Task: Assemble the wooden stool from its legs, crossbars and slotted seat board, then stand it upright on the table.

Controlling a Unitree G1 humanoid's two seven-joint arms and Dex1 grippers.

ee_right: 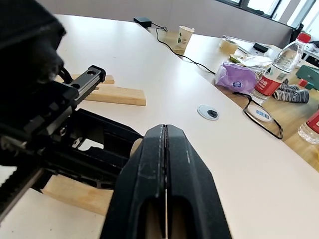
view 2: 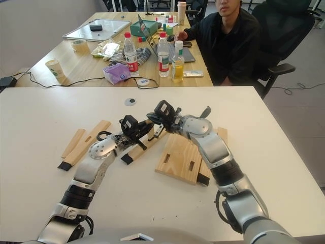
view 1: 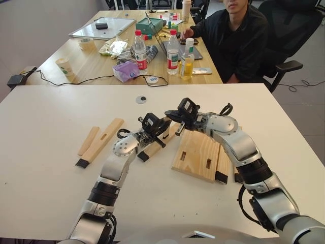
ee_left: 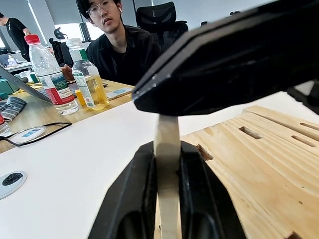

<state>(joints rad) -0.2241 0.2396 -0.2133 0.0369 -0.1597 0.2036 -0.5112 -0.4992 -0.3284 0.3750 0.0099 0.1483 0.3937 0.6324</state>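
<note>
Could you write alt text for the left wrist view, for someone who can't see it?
The left pincer clamps a thin pale wooden strip. Beside it is the slotted seat board; a white table and bottles lie beyond.

1. Head stereo pair looked forward and down over the table (view 1: 51, 127); both eyes shared it.
2. Left wrist cam sat close behind the left gripper (ee_left: 168, 149), facing the seat board (ee_left: 259, 164).
3. Right wrist cam sat equally close behind the right gripper (ee_right: 165, 130), overlooking the same table.

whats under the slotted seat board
A wooden leg with a black foot lies beside the seat board's right edge. Whatever lies beneath is covered.
</note>
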